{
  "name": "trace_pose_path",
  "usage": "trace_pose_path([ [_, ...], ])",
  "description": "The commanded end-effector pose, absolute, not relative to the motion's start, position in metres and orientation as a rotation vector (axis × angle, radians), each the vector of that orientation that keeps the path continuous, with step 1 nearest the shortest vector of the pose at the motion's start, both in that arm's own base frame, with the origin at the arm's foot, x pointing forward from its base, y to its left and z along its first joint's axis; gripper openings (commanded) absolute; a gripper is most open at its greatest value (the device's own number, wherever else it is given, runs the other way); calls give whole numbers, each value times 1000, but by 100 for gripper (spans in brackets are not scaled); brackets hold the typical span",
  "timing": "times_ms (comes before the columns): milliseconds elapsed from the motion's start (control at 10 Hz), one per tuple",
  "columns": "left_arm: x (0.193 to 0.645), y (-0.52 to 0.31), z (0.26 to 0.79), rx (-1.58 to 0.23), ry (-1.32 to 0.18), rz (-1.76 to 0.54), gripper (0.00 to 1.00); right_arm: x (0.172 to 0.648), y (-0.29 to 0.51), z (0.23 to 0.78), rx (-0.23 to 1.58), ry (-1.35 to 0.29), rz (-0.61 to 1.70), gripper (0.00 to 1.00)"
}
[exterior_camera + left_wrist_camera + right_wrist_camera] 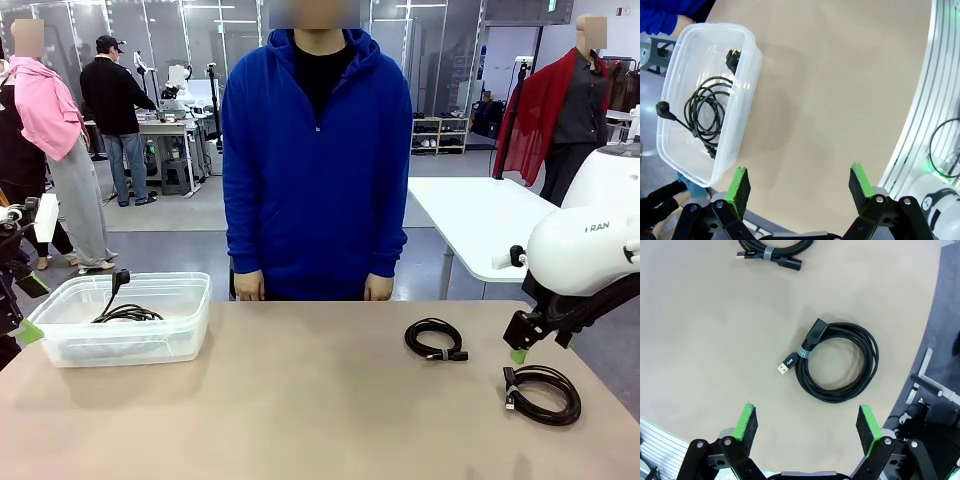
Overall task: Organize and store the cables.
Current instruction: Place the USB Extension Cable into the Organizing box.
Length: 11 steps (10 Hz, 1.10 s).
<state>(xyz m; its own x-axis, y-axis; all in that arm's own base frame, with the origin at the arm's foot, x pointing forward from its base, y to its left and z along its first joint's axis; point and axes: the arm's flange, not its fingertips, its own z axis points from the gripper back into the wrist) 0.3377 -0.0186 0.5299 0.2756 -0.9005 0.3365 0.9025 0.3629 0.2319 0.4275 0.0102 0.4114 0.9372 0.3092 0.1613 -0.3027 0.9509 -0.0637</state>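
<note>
Centring the empty, wide-open right claw [806, 412] over the banded side of the cable [871, 357], lower right on the bench [300, 400] in the front view, should catch every loop for the bin [190, 330].

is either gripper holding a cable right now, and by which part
Nothing is held. The left gripper is open near the clear bin; the right gripper is open above a coiled cable lying untouched on the table.

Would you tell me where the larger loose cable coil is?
In the front view the larger coil lies on the table, far right, under the right end effector, beside the smaller coil.
</note>
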Motion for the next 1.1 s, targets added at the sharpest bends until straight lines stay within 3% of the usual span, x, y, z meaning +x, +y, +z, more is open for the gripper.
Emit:
trace_pose_path([
  [0,338,-19,531,4,-446,-1209,100,440,11,390,-44,-186,242,100],
  [1000,338,-19,531,4,-446,-1209,100,464,15,323,6,-94,190,100],
])
